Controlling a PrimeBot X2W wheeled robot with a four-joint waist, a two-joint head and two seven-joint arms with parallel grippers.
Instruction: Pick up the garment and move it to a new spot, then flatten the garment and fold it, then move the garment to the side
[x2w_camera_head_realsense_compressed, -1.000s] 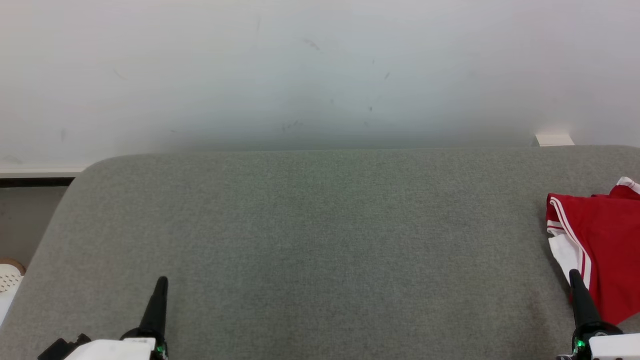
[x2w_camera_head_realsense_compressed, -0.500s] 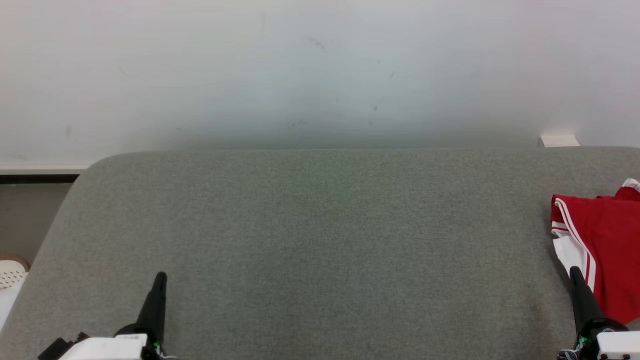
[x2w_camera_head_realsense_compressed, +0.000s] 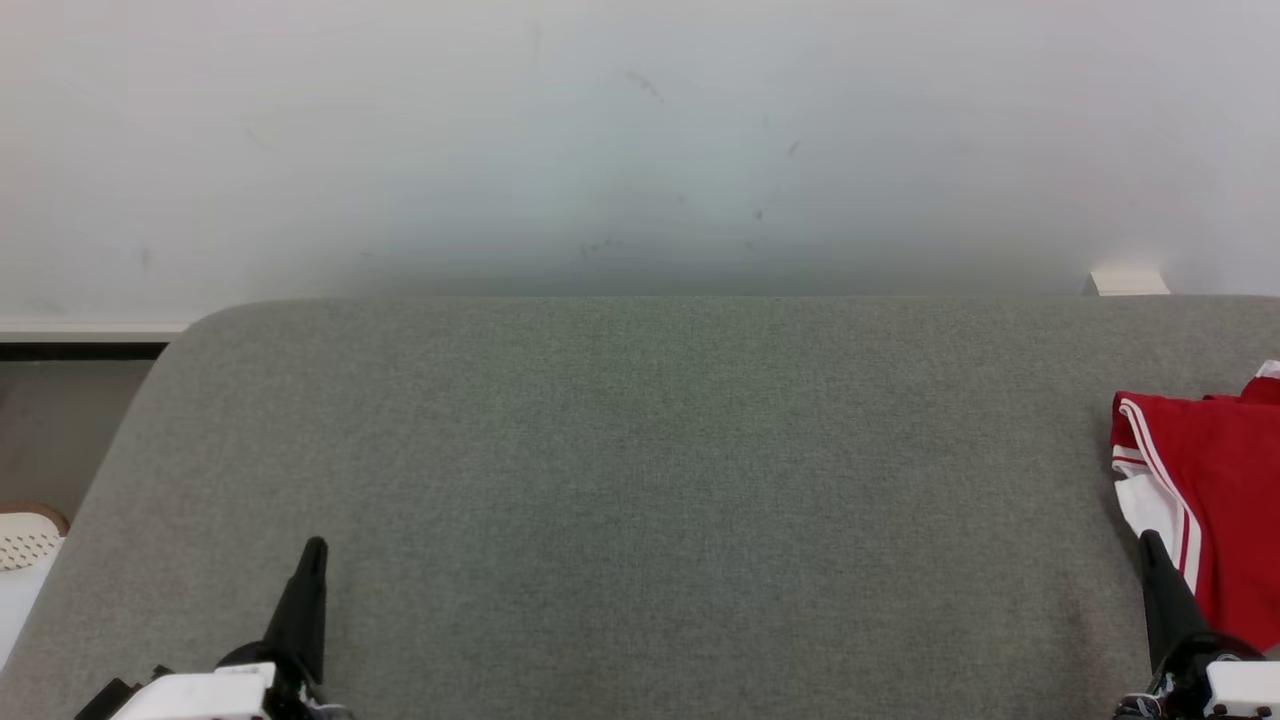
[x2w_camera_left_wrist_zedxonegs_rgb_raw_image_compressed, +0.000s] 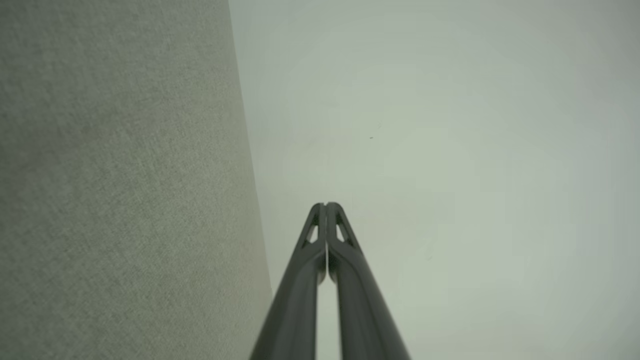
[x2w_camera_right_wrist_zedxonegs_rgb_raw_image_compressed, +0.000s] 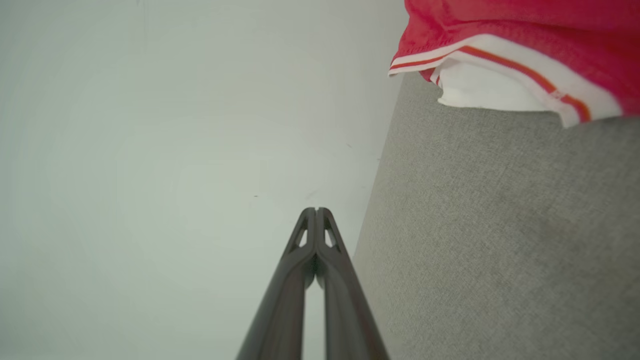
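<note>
My left gripper (x2w_camera_head_realsense_compressed: 314, 548) was raised over the near left of the grey pad (x2w_camera_head_realsense_compressed: 640, 470). Its two fingers were pressed tight together, and they held nothing. My right gripper (x2w_camera_head_realsense_compressed: 1150, 542) was at the near right. Its fingers were pressed together too, and they were empty.

The red garment (x2w_camera_head_realsense_compressed: 1215, 480) with white stripes lay on the pad, far over at the right side, just beside my right gripper. Part of it ran off the edge of the head view. In the right wrist view I saw a red layer on top of a white one. I could not tell if it was folded neatly or just bunched up.

So I think this could be one of two times. The garment could be waiting in a heap to be picked up and carried to a new spot. Or it could be folded and put off to the side, with the job done. I could not pick between them. What I needed most was a good look at the whole garment.
</note>
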